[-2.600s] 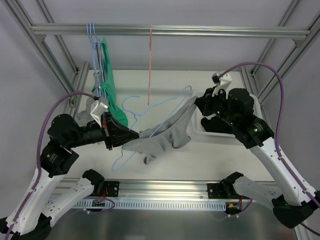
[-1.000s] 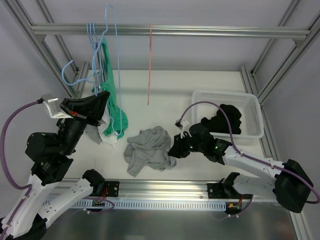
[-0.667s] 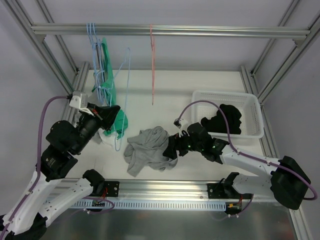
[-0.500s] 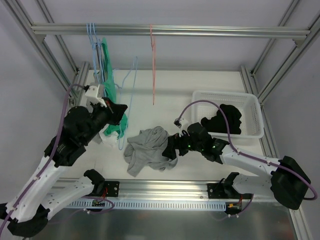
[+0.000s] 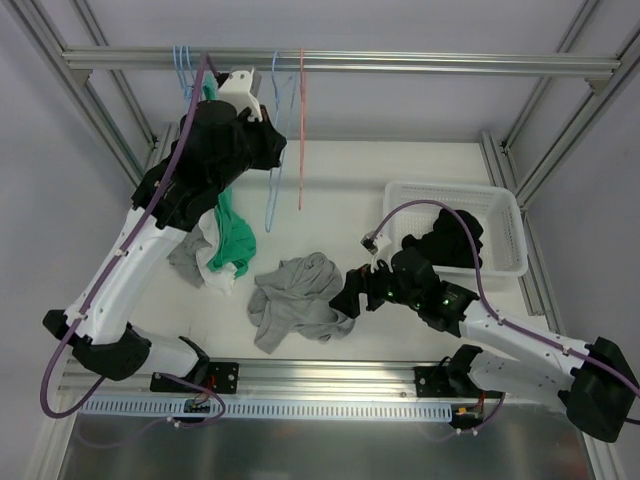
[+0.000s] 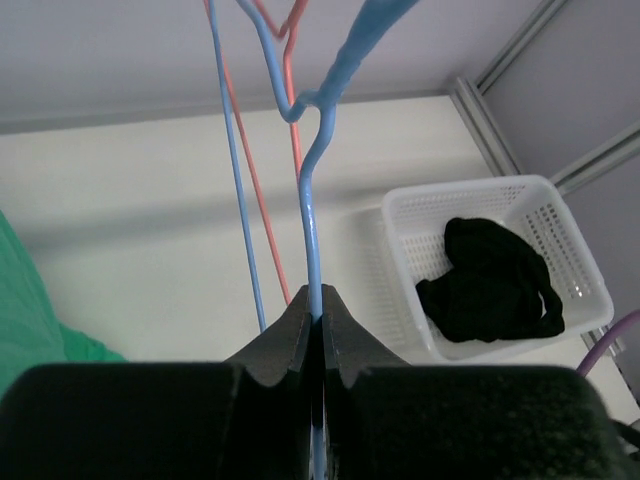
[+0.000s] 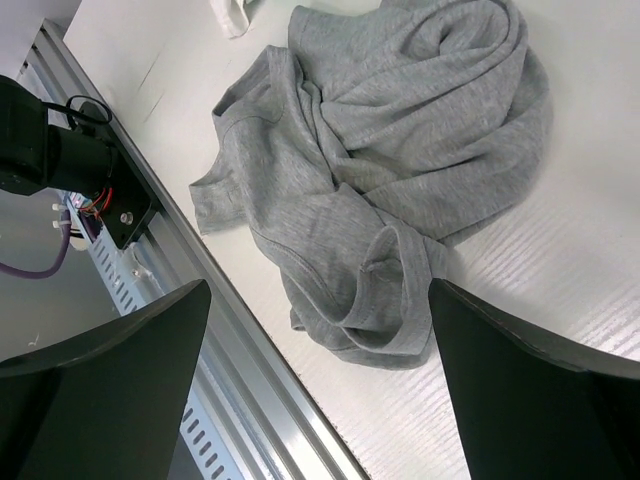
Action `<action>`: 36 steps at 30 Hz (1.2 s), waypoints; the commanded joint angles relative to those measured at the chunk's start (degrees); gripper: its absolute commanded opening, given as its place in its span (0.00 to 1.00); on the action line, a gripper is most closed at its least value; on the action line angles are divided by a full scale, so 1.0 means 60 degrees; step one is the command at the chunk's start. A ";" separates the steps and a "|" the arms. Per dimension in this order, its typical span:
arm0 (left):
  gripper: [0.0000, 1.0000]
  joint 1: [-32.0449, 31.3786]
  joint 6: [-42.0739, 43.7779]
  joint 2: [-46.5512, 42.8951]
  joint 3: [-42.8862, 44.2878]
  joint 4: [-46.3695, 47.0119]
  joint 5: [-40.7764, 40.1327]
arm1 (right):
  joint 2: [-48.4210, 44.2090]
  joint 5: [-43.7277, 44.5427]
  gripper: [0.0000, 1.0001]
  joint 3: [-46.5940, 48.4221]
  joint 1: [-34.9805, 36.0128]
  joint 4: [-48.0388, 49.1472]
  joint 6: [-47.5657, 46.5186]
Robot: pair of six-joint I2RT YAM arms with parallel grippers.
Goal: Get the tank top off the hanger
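Left tool point(image 6: 315, 300) pinches the light-blue hanger point(image 6: 308, 220), hook cut off above. Grey tank top point(image 5: 297, 298) lies crumpled on the counter point(image 5: 400, 160) left of the white basket point(image 5: 455, 186), under the wide-spread right tool point(image 7: 320, 285).

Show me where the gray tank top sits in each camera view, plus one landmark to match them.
Top external: gray tank top crumpled on the table, lower centre.
Left wrist: not in it.
Right wrist: it fills the upper centre.
Shared landmark: the near aluminium rail, running just beside it in both of those views.
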 commanded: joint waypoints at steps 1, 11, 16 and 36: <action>0.00 -0.0038 0.0567 0.0719 0.1418 -0.0057 -0.0287 | -0.0435 0.0367 0.97 -0.0161 0.0039 -0.0123 -0.0175; 0.00 0.0035 0.0788 0.2595 0.2944 -0.0101 -0.1033 | -0.1504 0.0588 0.97 -0.0425 0.0054 -0.0417 -0.0073; 0.00 0.0050 0.0495 0.2904 0.3046 -0.0057 -0.1487 | -0.1754 0.0470 0.97 -0.0513 0.0054 -0.0695 -0.0014; 0.00 0.0517 0.0232 0.2640 0.3047 0.0236 -0.0772 | -0.1666 0.0324 0.97 -0.0439 0.0054 -0.0725 -0.0073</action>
